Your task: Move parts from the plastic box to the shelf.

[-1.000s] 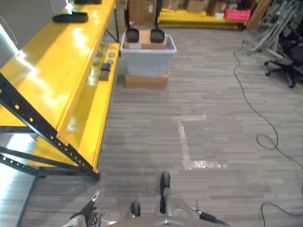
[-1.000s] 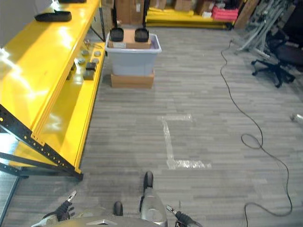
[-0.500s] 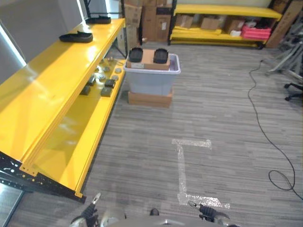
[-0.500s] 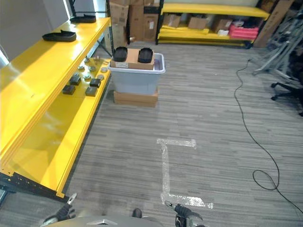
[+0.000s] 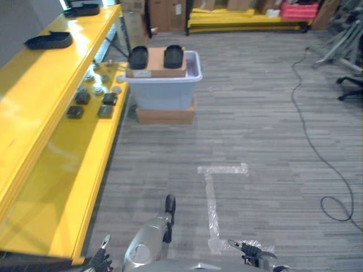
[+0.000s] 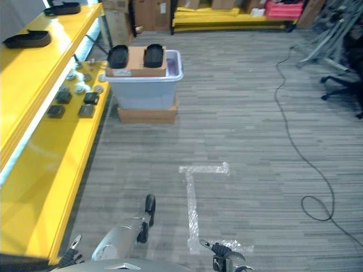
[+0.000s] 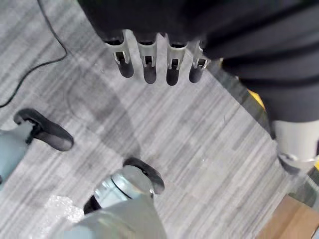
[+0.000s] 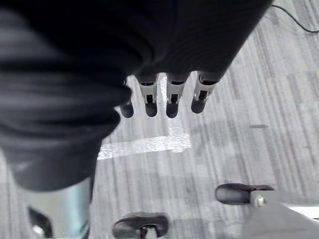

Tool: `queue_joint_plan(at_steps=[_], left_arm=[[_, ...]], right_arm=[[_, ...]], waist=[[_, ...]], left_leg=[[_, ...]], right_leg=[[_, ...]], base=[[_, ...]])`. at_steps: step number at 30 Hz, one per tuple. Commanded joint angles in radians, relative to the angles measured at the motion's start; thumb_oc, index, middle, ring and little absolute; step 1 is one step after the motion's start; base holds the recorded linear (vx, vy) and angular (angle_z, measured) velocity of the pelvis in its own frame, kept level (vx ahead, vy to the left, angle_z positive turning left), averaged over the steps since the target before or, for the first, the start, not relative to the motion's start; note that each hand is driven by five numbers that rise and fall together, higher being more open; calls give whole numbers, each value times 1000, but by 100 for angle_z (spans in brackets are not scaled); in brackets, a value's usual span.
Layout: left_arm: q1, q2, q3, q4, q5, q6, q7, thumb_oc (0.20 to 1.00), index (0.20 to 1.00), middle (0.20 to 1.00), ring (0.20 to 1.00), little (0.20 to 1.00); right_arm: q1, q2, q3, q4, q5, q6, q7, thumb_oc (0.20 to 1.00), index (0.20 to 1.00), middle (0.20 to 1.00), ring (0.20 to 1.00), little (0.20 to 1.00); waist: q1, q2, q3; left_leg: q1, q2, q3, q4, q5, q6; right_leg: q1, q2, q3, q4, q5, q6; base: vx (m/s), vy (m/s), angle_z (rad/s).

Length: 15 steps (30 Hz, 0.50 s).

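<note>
A pale plastic box (image 5: 163, 90) stands on a flat cardboard carton (image 5: 165, 115) on the floor ahead, beside the shelf. A cardboard box lies across its top with two black parts (image 5: 138, 57) (image 5: 173, 55) on it. The yellow shelf (image 5: 39, 107) runs along the left; several small dark and silver parts (image 5: 91, 101) sit on its lower level, and two black parts lie on its upper level. My left hand (image 7: 144, 60) hangs over the floor with straight fingers and holds nothing. My right hand (image 8: 172, 99) hangs the same way, also empty.
A three-sided bracket of white tape (image 5: 212, 195) marks the grey plank floor between me and the box. An office chair base (image 5: 351, 85) stands at the right. A far yellow rack (image 5: 249, 16) holds cartons. The lower shelf's near stretch (image 5: 62, 192) is bare.
The camera has swung and tilted, so the whole scene has shifted; the box and shelf parts stay put. Both hands hang as before.
</note>
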Motion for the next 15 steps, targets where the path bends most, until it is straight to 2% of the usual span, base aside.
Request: queue_joint_plan(at_steps=[1, 3, 4, 5, 7, 8, 9, 10, 11, 12, 13, 14, 15], left_arm=[[-31, 26, -34, -28, 7, -39, -1, 1000, 1000, 1000, 1000, 1000], [-32, 23, -50, -22, 27, -37, 2, 1000, 1000, 1000, 1000, 1000], [-32, 24, -68, -22, 22, -35, 10, 1000, 1000, 1000, 1000, 1000], [-38, 32, -86, -31, -6, -25, 14, 1000, 1000, 1000, 1000, 1000], [-46, 35, -91, -35, -7, -17, 13, 1000, 1000, 1000, 1000, 1000], [-60, 39, -91, -39, 6, -3, 6, 1000, 1000, 1000, 1000, 1000], [-62, 39, -89, -38, 10, 0, 2, 1000, 1000, 1000, 1000, 1000], [-62, 39, -87, -38, 11, 2, 1, 1000, 1000, 1000, 1000, 1000], [-54, 38, -83, -29, 23, -1, -10, 1000, 1000, 1000, 1000, 1000], [-47, 38, -83, -15, 38, -8, -22, 1000, 1000, 1000, 1000, 1000], [-41, 38, -87, -6, 55, -20, -27, 1000, 1000, 1000, 1000, 1000], [-39, 37, -89, -5, 58, -23, -27, 1000, 1000, 1000, 1000, 1000], [-27, 34, -97, -10, 69, -34, -29, 1000, 1000, 1000, 1000, 1000]], right_arm=[[33, 10, -11, -77, 4, 2, 20, 1000, 1000, 1000, 1000, 1000], [22, 28, -10, -84, -1, -3, 18, 1000, 1000, 1000, 1000, 1000], [9, 42, 3, -94, 6, 1, 4, 1000, 1000, 1000, 1000, 1000], [-2, 46, 24, -105, 24, 1, -12, 1000, 1000, 1000, 1000, 1000], [-7, 45, 32, -112, 35, -1, -17, 1000, 1000, 1000, 1000, 1000], [-9, 33, 40, -124, 52, -4, -15, 1000, 1000, 1000, 1000, 1000], [-7, 25, 39, -126, 56, -4, -10, 1000, 1000, 1000, 1000, 1000], [-6, 22, 39, -127, 57, -5, -8, 1000, 1000, 1000, 1000, 1000], [5, 4, 24, -127, 55, -6, 4, 1000, 1000, 1000, 1000, 1000], [20, -3, 3, -123, 52, -12, 20, 1000, 1000, 1000, 1000, 1000], [36, -1, -28, -116, 38, -25, 40, 1000, 1000, 1000, 1000, 1000], [39, 2, -36, -114, 29, -29, 47, 1000, 1000, 1000, 1000, 1000], [53, 4, -44, -112, 20, -46, 59, 1000, 1000, 1000, 1000, 1000]], waist=[[46, -12, -70], [60, -11, -88], [61, 1, -91], [50, 16, -80], [41, 21, -72], [16, 17, -51], [4, 11, -48], [-4, 9, -44], [-40, -14, -32], [-62, -24, -28], [-73, -17, -23], [-75, -15, -21], [-83, -24, -18]], left_leg=[[-81, -20, 12, 73, 47, 5], [-27, -46, 7, 54, 5, 48], [19, -57, -7, 37, -27, 75], [55, -58, -28, 28, -52, 90], [70, -58, -44, 27, -59, 90], [116, -67, -78, 31, -77, 82], [134, -73, -91, 34, -90, 80], [145, -76, -99, 37, -100, 79], [209, -94, -148, 47, -160, 71], [263, -91, -188, 43, -200, 63], [310, -66, -220, 41, -230, 58], [320, -58, -225, 42, -237, 57], [356, -27, -236, 65, -284, 49]], right_leg=[[-132, -127, -87, 228, 93, 75], [-157, -170, -134, 404, 175, 121], [-238, -200, -150, 555, 231, 136], [-363, -196, -173, 578, 218, 119], [-418, -182, -191, 548, 199, 108], [-507, -172, -216, 399, 225, 106], [-551, -178, -215, 326, 262, 112], [-563, -183, -215, 299, 274, 116], [-612, -219, -195, 64, 339, 138], [-622, -247, -163, -114, 390, 168], [-653, -264, -128, -155, 396, 182], [-660, -266, -124, -155, 395, 183], [-652, -276, -110, -155, 395, 191]], base=[[542, 207, -47], [530, 261, -35], [557, 245, -27], [457, 181, -11], [308, -13, 17], [432, -97, 47], [407, -97, 53], [587, -181, 27], [876, -291, 79], [1237, -438, 145], [940, -349, 167], [993, -429, 140], [740, -351, 87]])
